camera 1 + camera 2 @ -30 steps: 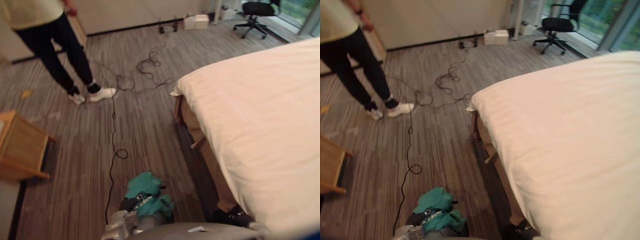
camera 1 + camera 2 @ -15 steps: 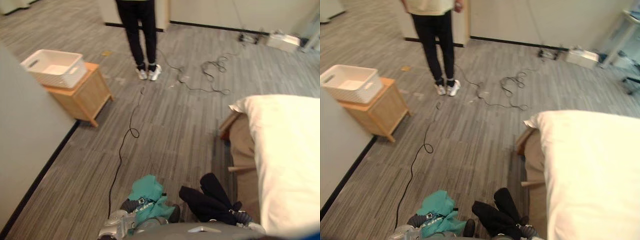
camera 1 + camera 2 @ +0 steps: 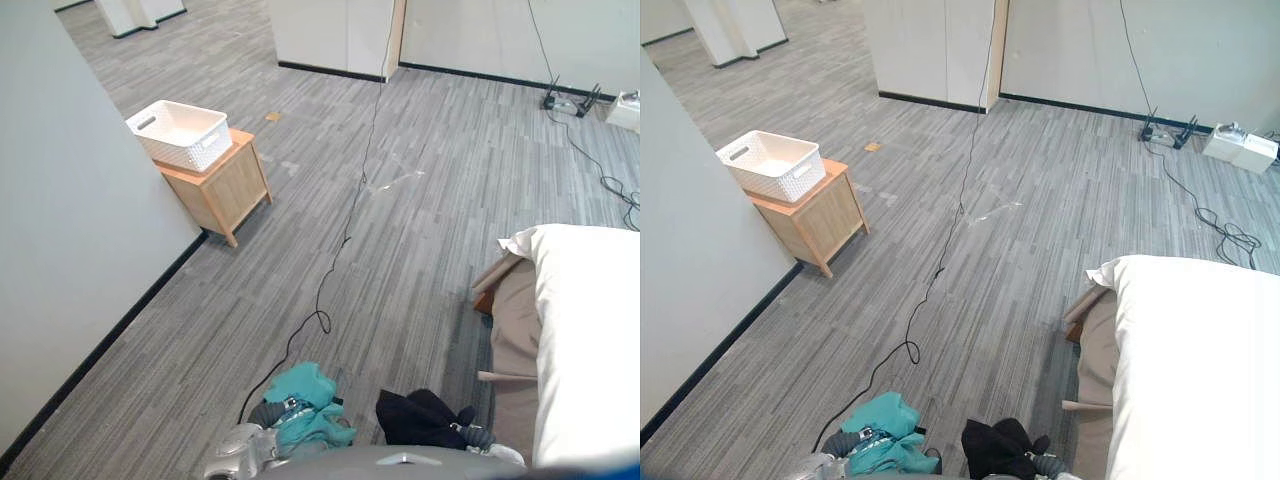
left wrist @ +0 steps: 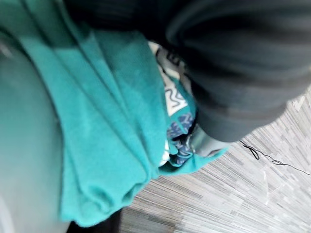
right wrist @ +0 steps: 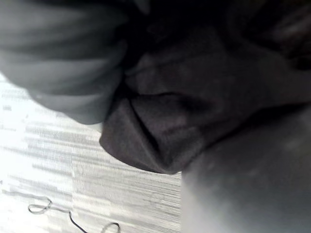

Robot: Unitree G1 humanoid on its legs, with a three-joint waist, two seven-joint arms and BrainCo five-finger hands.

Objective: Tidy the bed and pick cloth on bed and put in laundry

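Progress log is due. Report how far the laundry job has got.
Done: the visible corner of the bed lies smooth, with no cloth on it. In hand: teal cloth at the left hand, black cloth at the right hand. Left: carry both to the white basket on the wooden cabinet.

Wooden nightstand (image 3: 222, 190), striped grey floor (image 3: 420, 230)

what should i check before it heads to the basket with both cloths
1. The teal cloth is at the left hand, off the floor: ok.
2. The black cloth is at the right hand, off the floor: ok.
3. Hold on each cloth: cannot tell, the cloth covers it.
4. The basket is upright on the cabinet, ahead to the left: ok.
5. The bed is free of cloth: cannot tell, most of it is out of frame.
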